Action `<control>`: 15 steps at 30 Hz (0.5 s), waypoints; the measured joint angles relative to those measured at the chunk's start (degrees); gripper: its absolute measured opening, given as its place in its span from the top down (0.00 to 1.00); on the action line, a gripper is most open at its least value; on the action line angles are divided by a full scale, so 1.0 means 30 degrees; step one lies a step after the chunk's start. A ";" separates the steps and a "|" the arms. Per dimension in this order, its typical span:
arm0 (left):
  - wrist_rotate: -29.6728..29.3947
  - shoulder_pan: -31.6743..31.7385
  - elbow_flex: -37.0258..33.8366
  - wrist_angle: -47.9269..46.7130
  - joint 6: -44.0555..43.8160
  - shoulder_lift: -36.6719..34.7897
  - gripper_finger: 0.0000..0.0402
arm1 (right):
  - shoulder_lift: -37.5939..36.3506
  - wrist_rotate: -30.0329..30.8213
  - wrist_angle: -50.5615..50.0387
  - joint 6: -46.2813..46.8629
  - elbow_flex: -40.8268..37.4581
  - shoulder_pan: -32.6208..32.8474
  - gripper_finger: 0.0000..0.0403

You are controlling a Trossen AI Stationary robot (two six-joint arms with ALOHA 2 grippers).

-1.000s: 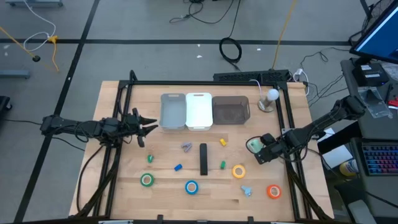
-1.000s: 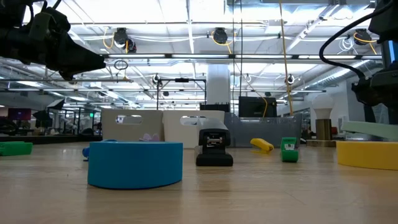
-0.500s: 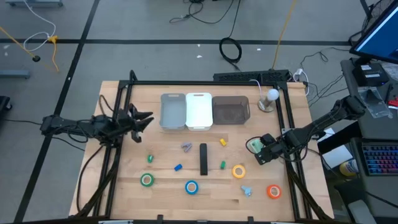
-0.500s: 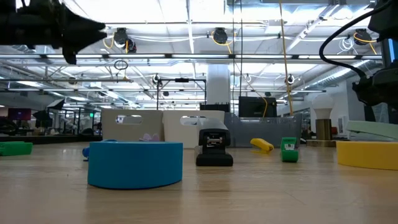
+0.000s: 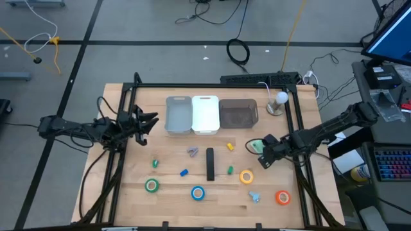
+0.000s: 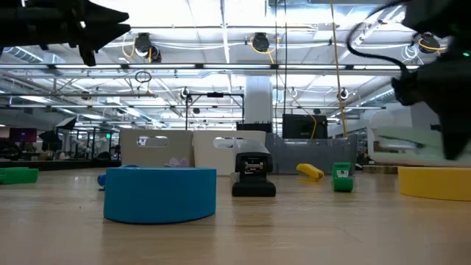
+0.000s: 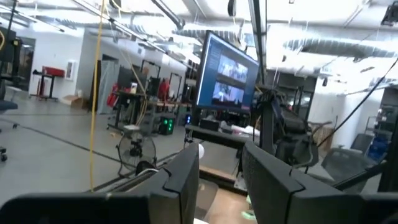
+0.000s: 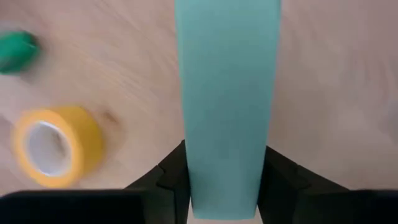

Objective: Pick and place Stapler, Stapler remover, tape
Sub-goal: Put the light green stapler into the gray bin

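Near edge of the table [image 5: 128,199]: green tape [image 5: 151,186], blue tape [image 5: 198,192], yellow tape [image 5: 246,176] and orange tape [image 5: 282,197] lie in a row, well apart. Mid-table, a black stapler [image 5: 210,163] lies flat. Toward the right edge, the right gripper [image 5: 260,153] is clamped on a pale green stapler [image 8: 227,93], held above the wood. Near the left edge, the left gripper [image 5: 149,120] hovers, fingers [image 7: 273,180] apart, empty. At the far edge stand three bins [image 5: 205,114].
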 joint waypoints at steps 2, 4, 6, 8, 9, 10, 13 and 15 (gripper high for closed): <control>0.0072 0.0000 0.0584 0.0143 -0.0015 0.1096 0.70 | 0.0631 0.0204 0.0007 -0.1389 0.0903 -0.0575 0.70; 0.0196 0.0000 0.1296 0.0032 0.0055 0.2268 0.70 | 0.1403 0.0614 0.0017 -0.2893 0.1936 -0.1129 0.70; 0.0368 0.0000 0.2124 0.0063 0.0329 0.3465 0.70 | 0.2187 0.1111 -0.0005 -0.4491 0.3088 -0.1626 0.70; 0.0552 -0.0002 0.2966 0.0019 0.0835 0.4683 0.70 | 0.2979 0.1616 0.0006 -0.6202 0.4256 -0.2063 0.70; 0.0653 -0.0002 0.3414 0.0026 0.1054 0.5287 0.70 | 0.3392 0.1870 0.0027 -0.7032 0.4841 -0.2267 0.70; 0.0664 -0.0007 0.3811 0.0026 0.1196 0.5859 0.70 | 0.3781 0.2181 -0.0018 -0.7834 0.5457 -0.2452 0.70; 0.0671 -0.0007 0.4990 0.0041 0.1453 0.7540 0.70 | 0.4820 0.3224 0.0104 -1.0087 0.7181 -0.2925 0.70; 0.0684 -0.0007 0.5692 0.0019 0.1457 0.8547 0.70 | 0.5349 0.3678 0.0278 -1.1542 0.8185 -0.3207 0.70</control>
